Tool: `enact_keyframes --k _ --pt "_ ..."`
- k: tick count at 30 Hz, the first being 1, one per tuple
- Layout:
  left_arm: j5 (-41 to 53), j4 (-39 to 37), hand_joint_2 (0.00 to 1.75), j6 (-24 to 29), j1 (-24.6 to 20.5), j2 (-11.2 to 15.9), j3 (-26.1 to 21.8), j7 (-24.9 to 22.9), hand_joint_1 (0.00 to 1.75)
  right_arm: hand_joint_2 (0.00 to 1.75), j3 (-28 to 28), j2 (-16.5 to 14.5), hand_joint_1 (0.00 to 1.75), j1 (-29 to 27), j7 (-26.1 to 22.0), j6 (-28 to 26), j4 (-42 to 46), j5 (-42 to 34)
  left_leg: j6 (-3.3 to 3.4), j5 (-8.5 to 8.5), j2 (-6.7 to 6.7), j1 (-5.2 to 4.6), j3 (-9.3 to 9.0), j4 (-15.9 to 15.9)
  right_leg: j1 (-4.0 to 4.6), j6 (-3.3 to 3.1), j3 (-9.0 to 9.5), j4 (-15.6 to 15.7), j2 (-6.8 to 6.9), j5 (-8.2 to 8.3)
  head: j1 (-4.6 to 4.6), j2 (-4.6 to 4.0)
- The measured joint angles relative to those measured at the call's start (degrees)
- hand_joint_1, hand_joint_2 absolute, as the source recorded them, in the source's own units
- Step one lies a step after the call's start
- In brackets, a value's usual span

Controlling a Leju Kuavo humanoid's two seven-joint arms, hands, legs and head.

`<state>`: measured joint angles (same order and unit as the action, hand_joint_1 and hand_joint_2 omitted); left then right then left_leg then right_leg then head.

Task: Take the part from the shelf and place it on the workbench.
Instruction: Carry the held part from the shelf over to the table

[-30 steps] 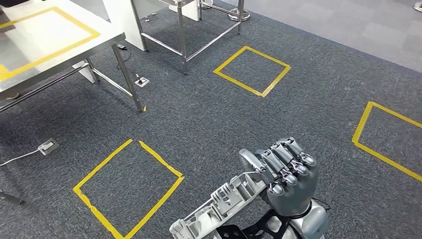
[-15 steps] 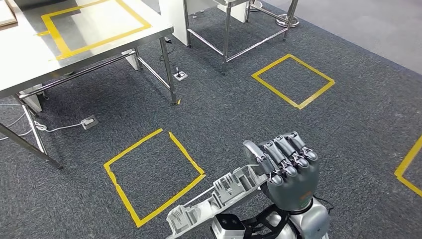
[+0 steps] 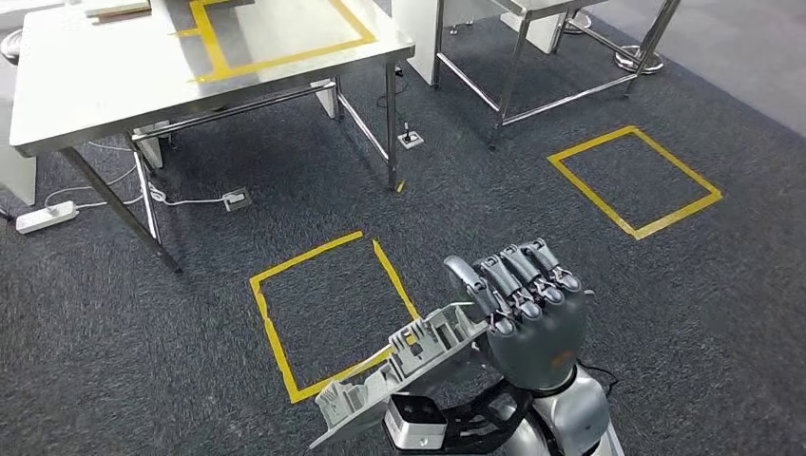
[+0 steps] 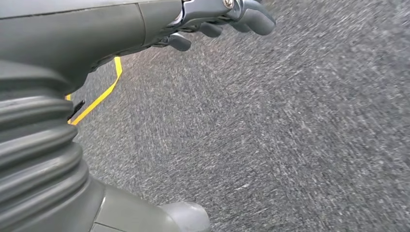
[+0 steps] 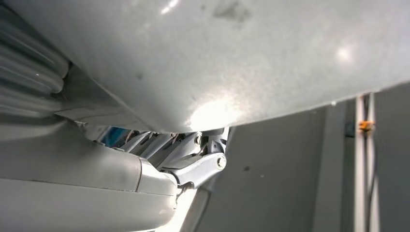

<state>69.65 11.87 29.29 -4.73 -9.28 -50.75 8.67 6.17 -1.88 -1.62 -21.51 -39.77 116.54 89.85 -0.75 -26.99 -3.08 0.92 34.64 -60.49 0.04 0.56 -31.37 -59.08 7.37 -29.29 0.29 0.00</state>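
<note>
Right hand (image 3: 526, 309) grips the grey part (image 3: 399, 375), fingers curled over its end; left hand (image 4: 212, 21) holds nothing, fingers loosely bent.

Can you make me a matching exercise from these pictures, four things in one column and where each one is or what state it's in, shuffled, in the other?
Column one:
1. grey part
2. workbench
3. left hand
4. white power strip

Column two:
A. on the carpet beside a workbench leg
B. hangs over the carpet, holding nothing
C. held by the right hand
D. yellow tape rectangle on its steel top

Pairs: 1-C, 2-D, 3-B, 4-A
</note>
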Motion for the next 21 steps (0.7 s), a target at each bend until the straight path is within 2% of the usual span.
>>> enact_keyframes --k 1,2,4,5,6,13,16,17,19,21 --pt "0.03 0.01 1.75 -0.26 0.00 0.02 -0.03 0.03 0.00 1.75 0.47 0.56 1.75 0.04 0.32 0.00 -0.25 -0.03 0.33 0.09 0.44 0.03 0.06 0.06 -0.12 0.32 0.09 -0.11 -0.26 -0.14 0.01 0.00" --pt "0.00 0.01 1.75 -0.51 -0.07 0.05 -0.07 0.16 0.00 1.75 0.95 1.13 1.75 -0.06 0.52 -0.01 -0.42 -0.15 0.59 0.17 0.79 0.05 0.09 0.07 -0.20 0.27 0.05 -0.09 -0.94 -0.33 0.05 0.00" --pt "-0.16 0.02 1.75 -1.06 -0.32 0.09 -0.17 0.62 0.00 1.75 1.92 2.16 1.75 -0.39 0.62 -0.03 -0.61 -0.44 0.86 0.20 1.34 0.06 0.03 -0.01 -0.25 -1.12 -0.08 -0.03 -2.76 -0.37 0.18 0.00" --pt "-0.33 0.02 1.75 -1.39 -0.46 0.10 -0.24 0.83 0.00 1.75 2.37 2.51 1.75 -0.50 0.61 -0.04 -0.65 -0.56 0.87 0.15 1.51 -0.02 0.02 -0.10 -0.16 -1.95 -0.10 0.18 -3.15 -0.25 0.23 0.00" --pt "-0.50 0.02 1.75 -1.81 -0.54 0.12 -0.32 0.99 0.00 1.75 2.80 2.77 1.75 -0.52 0.62 -0.03 -0.70 -0.61 0.91 0.10 1.69 -0.07 0.00 -0.11 -0.16 -2.27 -0.03 0.29 -3.20 0.01 0.25 0.00" --pt "-0.85 0.02 1.75 -3.12 -1.03 0.16 -0.49 1.10 0.00 1.75 4.11 3.77 1.75 -0.47 0.74 -0.02 -0.87 -0.96 1.02 0.03 1.75 -0.27 0.19 -0.20 -0.35 0.29 0.05 0.80 -3.31 0.56 0.24 0.00" --pt "-0.98 0.02 1.75 -3.19 -1.12 0.20 -0.61 0.87 0.00 1.75 4.39 3.97 1.75 -0.43 0.65 -0.01 -0.91 -1.08 1.84 0.09 1.92 -0.33 -0.02 0.73 -0.65 1.45 0.61 1.52 -3.13 0.70 0.20 0.00" --pt "-1.05 0.02 1.75 -3.21 -1.13 0.18 -0.70 0.74 0.00 1.75 4.49 4.02 1.75 -0.41 0.56 -0.02 -0.92 -1.14 2.14 0.44 2.05 -0.10 -0.51 1.53 -0.76 1.73 0.65 1.17 -3.67 0.36 0.22 0.00" --pt "-1.14 0.02 1.75 -3.23 -1.18 0.13 -0.85 0.58 0.00 1.75 4.59 4.10 1.75 -0.42 0.35 -0.04 -0.94 -1.28 2.32 1.23 2.33 0.41 -1.46 2.77 -0.92 1.85 -0.99 -2.73 -5.59 -1.96 0.35 0.00" --pt "-1.20 0.02 1.75 -3.23 -1.24 0.16 -0.91 0.57 0.00 1.75 4.63 4.18 1.75 -0.51 0.16 -0.04 -1.02 -1.42 2.21 1.28 2.68 0.50 -1.43 2.91 -1.17 2.04 -4.70 -9.74 -6.85 -5.26 0.43 0.00"
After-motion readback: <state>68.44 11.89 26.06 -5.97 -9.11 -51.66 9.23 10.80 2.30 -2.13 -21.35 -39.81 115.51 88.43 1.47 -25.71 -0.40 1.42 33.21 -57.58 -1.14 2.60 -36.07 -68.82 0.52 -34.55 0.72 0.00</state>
